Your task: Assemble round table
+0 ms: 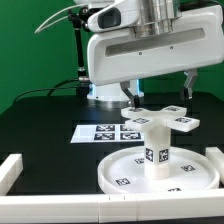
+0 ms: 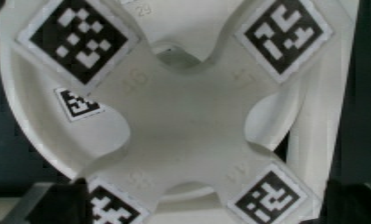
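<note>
The large round rimmed disc (image 1: pixel 120 172) lies flat on the black table. The short thick cylinder leg (image 1: pixel 157 142) stands upright at its middle. The cross-shaped foot piece (image 1: pixel 160 120) sits on top of the leg, with tags on its arms. My gripper (image 1: pixel 160 92) hangs just above and behind the foot piece, its fingers (image 1: pixel 133 97) spread wide and holding nothing. In the wrist view the foot piece (image 2: pixel 173 110) fills the picture, with the disc's rim (image 2: pixel 31 130) beneath it. My gripper (image 2: pixel 203 212) shows only as dark fingertips at the two corners.
The marker board (image 1: pixel 98 131) lies on the table at the exterior view's left, behind the disc. White straight border bars (image 1: pixel 10 170) frame the work area at the left, front and right. The robot's white base stands behind.
</note>
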`<state>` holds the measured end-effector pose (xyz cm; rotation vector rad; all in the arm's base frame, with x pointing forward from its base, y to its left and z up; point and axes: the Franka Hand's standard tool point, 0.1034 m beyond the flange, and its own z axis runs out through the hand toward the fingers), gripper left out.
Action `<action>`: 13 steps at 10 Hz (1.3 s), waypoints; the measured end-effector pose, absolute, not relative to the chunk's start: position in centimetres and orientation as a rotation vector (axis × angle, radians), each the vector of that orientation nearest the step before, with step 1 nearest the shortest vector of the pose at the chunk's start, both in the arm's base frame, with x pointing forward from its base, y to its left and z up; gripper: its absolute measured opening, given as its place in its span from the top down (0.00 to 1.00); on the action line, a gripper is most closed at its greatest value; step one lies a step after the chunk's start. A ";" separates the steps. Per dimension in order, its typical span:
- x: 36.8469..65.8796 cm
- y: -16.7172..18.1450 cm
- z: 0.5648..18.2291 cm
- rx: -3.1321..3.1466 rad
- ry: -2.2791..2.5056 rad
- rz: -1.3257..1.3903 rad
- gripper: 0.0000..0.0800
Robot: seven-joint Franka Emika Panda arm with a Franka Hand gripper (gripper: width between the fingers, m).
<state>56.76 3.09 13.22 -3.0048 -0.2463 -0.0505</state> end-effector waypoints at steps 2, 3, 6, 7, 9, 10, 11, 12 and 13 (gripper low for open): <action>56.7 2.9 13.1 -2.987 -0.467 -0.060 0.19; 56.7 2.8 13.1 -2.977 -0.554 -0.064 0.19; 56.9 2.2 13.0 -2.882 -1.029 -0.117 0.19; 56.8 2.3 12.9 -2.838 -1.169 -0.125 0.19; 56.7 2.1 12.9 -2.784 -1.318 -0.122 0.19; 56.7 1.9 12.8 -2.735 -1.439 -0.117 0.19; 56.7 1.7 12.8 -2.692 -1.533 -0.115 0.19; 56.7 1.6 12.8 -2.657 -1.605 -0.112 0.19; 56.6 1.7 12.6 -2.601 -1.723 -0.114 0.19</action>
